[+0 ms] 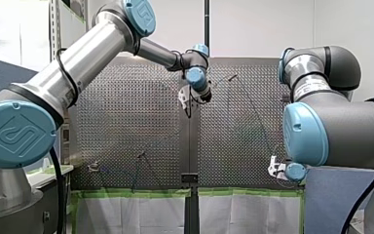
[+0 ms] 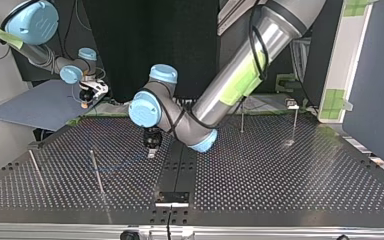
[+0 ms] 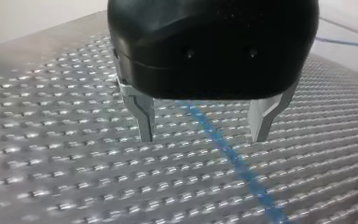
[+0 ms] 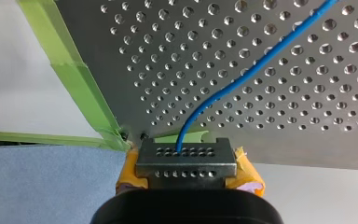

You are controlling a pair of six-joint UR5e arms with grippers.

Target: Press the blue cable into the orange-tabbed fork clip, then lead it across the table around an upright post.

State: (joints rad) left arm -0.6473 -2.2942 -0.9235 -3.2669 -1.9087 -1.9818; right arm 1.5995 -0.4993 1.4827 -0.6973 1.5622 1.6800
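Perforated table (image 3: 51, 154), my left gripper (image 3: 204, 137) open astride the blue cable (image 3: 230, 154), my right gripper (image 4: 186, 161) clamped on its end, so close skewed and it may slip aside

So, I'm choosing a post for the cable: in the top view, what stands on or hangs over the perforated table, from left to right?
First thin metal post → second thin metal post → my left arm's black two-fingered gripper → third thin metal post → fourth thin metal post.
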